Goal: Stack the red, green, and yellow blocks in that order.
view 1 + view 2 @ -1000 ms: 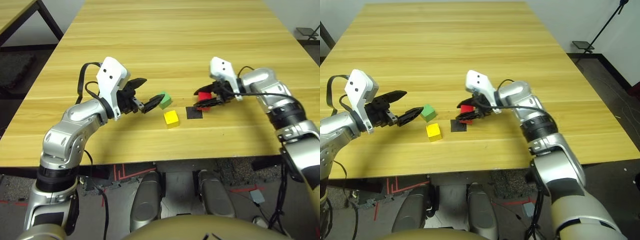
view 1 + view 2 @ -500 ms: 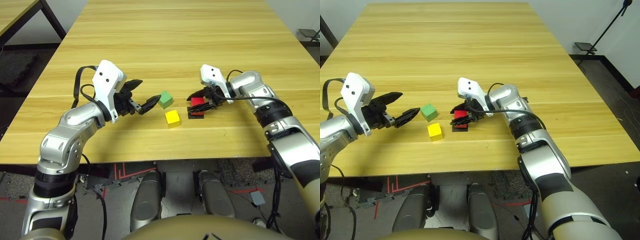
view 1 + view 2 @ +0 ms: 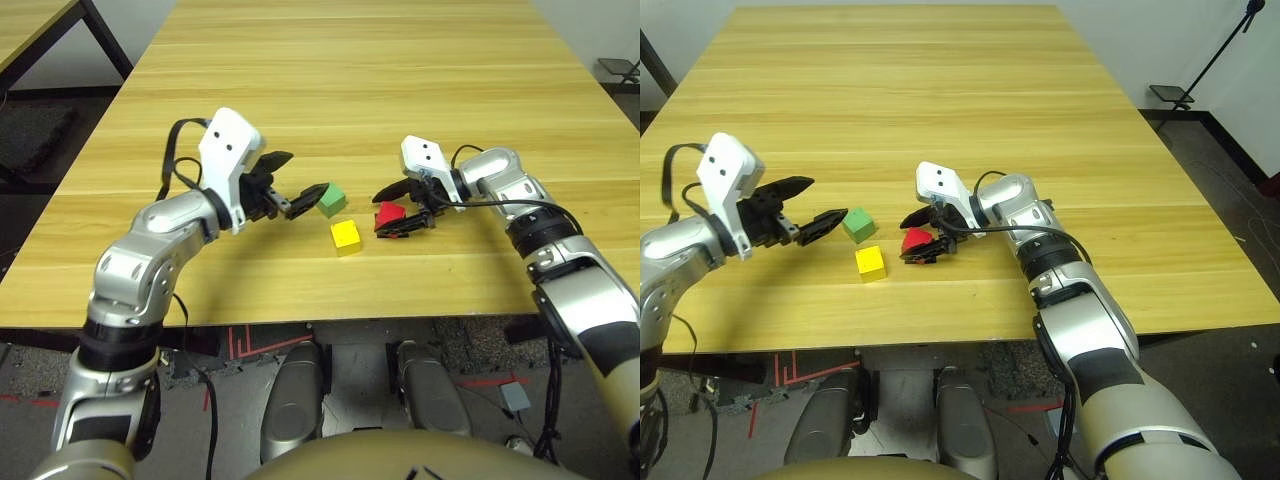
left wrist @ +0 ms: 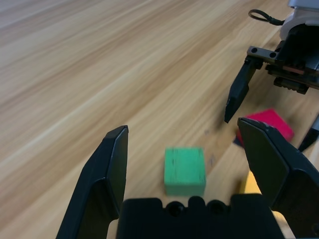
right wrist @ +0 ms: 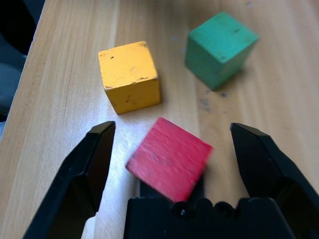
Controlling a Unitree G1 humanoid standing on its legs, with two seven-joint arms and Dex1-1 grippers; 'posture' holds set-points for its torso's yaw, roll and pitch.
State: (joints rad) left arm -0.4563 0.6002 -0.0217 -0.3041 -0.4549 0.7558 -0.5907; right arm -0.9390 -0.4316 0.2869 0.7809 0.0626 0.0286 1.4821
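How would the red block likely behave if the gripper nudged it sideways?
The red block looks rigid, so it should keep its shape. Its flat faces suggest sliding or twisting rather than rolling, and its squat cube shape makes tipping unlikely.

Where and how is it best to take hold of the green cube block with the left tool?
Probably grip two opposite upright faces of the plain matte green cube, coming from the robot's left and above. Its flat faces suit the open left tool, and the yellow cube stands close on its near side.

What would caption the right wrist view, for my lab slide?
Red block between the open end effector's fingers, yellow and green blocks beyond.
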